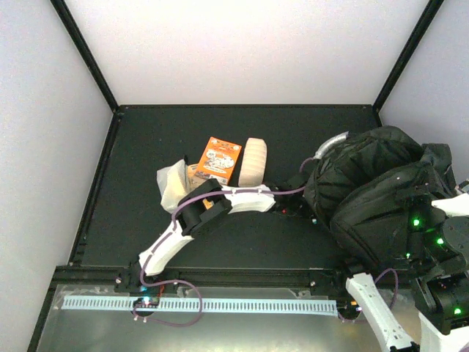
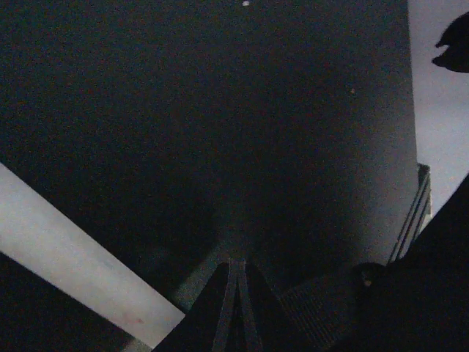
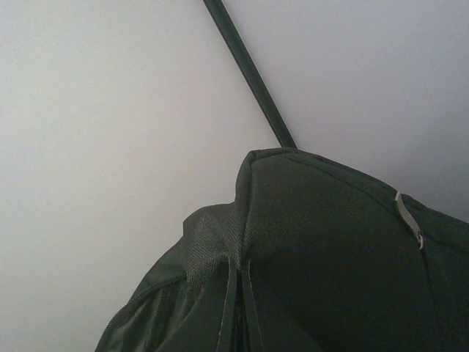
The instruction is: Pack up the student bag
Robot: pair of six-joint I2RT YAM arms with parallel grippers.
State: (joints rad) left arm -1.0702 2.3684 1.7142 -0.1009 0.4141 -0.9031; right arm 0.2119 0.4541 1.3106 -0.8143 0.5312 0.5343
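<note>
Far left on the table [image 1: 139,154]: whitish plastic pouch [image 1: 173,185], then orange printed packet [image 1: 217,160], then cream roll [image 1: 254,161]. All three lie loose, close together, none packed yet.

Left pincer [image 2: 236,264] reaches across low over the table, just beside the bag's left edge. Jaws closed narrow, nothing visible between them in the left wrist view.

Student bag [image 1: 374,183] sits at the table's right side, slumped and bulky, grey handle [image 1: 331,143] pointing toward the far middle. Cannot tell from the overhead view whether any zipper is open.

Right pincer [image 3: 239,260] is over the bag's near right part. Jaws closed narrow, apparently pinching a fold of the bag's fabric at its raised edge.

Step, as judged: bag prep, getting the opening held up and accessible; no item loading yet.

Next move likely needs the left pincer to open and either catch the opposite lip of the bag or go back for an item, while the right holds the fabric up.
</note>
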